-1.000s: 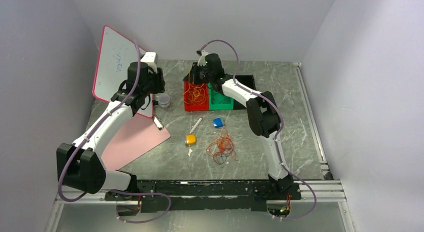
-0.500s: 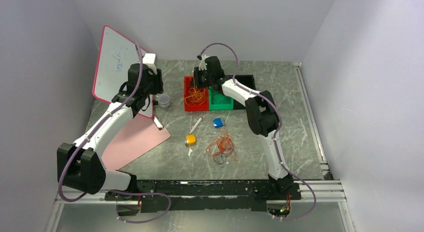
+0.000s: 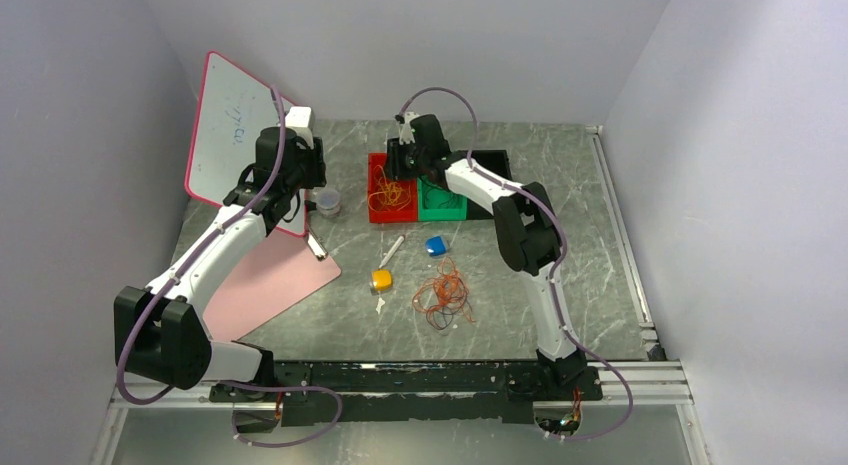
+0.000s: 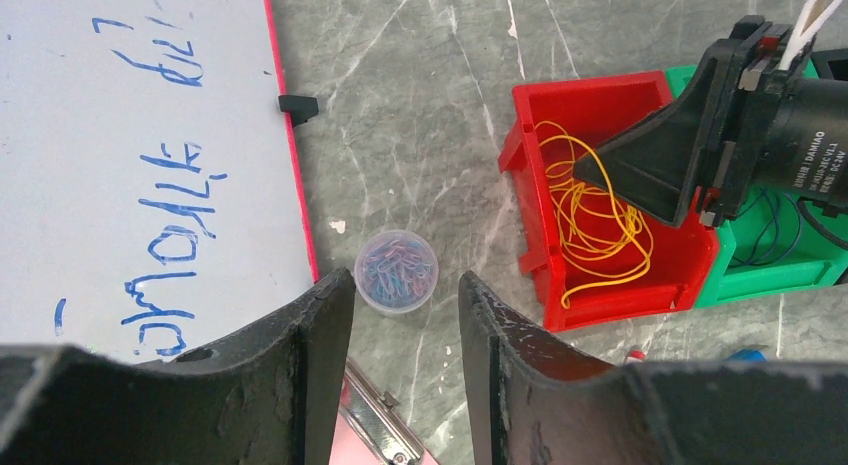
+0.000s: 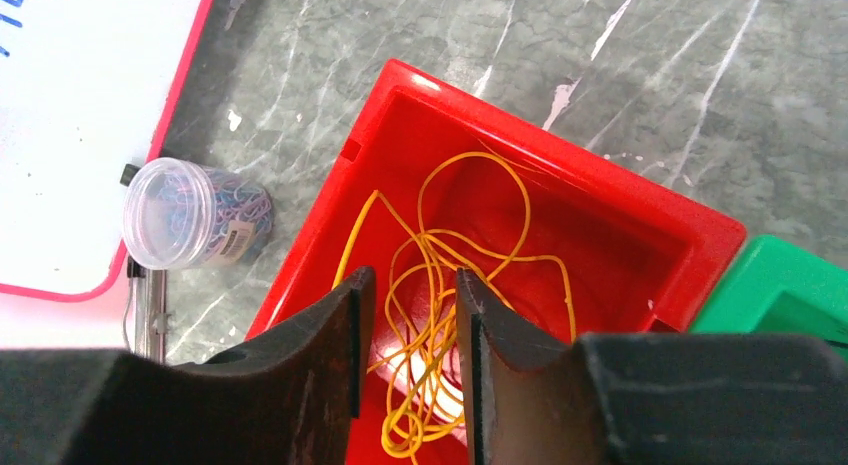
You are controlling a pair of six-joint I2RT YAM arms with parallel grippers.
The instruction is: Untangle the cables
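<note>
A tangled bunch of red-orange, orange and dark cables (image 3: 443, 293) lies on the table in front of the bins. A yellow cable (image 3: 390, 194) lies coiled in the red bin (image 3: 374, 190). It also shows in the right wrist view (image 5: 470, 255) and the left wrist view (image 4: 600, 220). My right gripper (image 3: 400, 171) hovers open just above that coil (image 5: 415, 280) and holds nothing. My left gripper (image 3: 303, 192) is open and empty, above a cup of paper clips (image 4: 397, 271).
A green bin (image 3: 441, 202) with a thin blue cable and a black bin (image 3: 490, 165) adjoin the red one. A whiteboard (image 3: 225, 135) stands at the left behind a pink clipboard (image 3: 265, 285). A white pen (image 3: 391, 251), a yellow block (image 3: 382, 279) and a blue block (image 3: 436, 246) lie mid-table.
My right gripper has come down from above the bins to just over the red bin. The yellow cable has settled into that bin. The left arm has hardly moved.
</note>
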